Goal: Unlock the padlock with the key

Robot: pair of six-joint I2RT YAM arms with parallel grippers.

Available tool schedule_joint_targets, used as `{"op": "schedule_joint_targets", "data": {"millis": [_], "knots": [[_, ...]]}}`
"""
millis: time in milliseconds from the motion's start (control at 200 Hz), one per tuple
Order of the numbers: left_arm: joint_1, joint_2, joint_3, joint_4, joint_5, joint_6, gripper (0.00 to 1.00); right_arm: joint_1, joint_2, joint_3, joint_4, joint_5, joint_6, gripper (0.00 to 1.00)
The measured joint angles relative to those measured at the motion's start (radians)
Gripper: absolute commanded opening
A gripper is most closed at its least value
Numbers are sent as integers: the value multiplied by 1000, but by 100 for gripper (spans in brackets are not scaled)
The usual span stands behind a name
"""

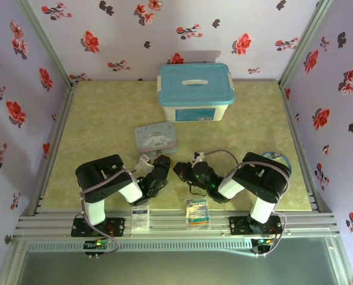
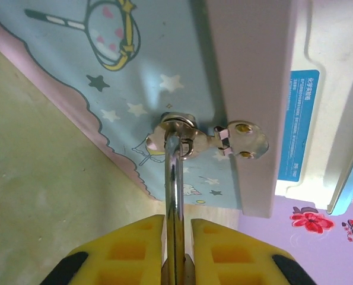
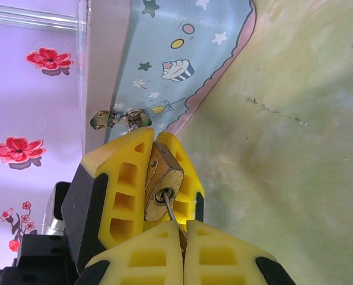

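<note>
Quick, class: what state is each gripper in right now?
The left gripper is closed, holding the padlock.
The right gripper is closed, holding the key.

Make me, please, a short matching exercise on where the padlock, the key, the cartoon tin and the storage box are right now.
Things:
1. padlock
2. key
3. cartoon tin
4. storage box

Places or states:
A. at the back of the table
B. pinched by the right gripper, tip in the padlock
C. brass body clamped in the left gripper
D. on the table, between the storage box and the two grippers

Pairs: 1-C, 2-B, 3-D, 4-A.
</note>
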Motion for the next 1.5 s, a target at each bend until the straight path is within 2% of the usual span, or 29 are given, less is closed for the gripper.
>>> {"op": "schedule_joint_targets", "data": {"millis": [185, 245, 315, 435, 525, 945, 1225, 1370, 1500], "knots": [[0, 8, 0, 1, -13, 0, 0, 24, -76, 71, -226, 38, -96, 0], [0, 8, 0, 4, -12, -3, 0, 24, -80, 75, -244, 37, -103, 0], [0, 8, 2, 4, -14, -4, 0, 7, -58, 75, -212, 7, -86, 0], [1, 11, 2, -13, -45, -3, 0, -31, 63, 72, -31, -100, -4, 0], [1, 11, 2, -14, -54, -7, 0, -38, 87, 68, 23, -126, 12, 0], [0, 11, 14, 9, -11, -22, 0, -85, 82, 14, 110, -194, 6, 0], [-13, -3, 14, 15, 40, -22, 0, -131, 64, -44, 174, -290, 6, 0], [-19, -4, 13, 37, 47, -23, 0, -161, 29, -51, 156, -352, 5, 0], [-27, -9, 11, 55, 55, -23, 0, -175, -49, -52, 54, -381, -11, 0]]}}
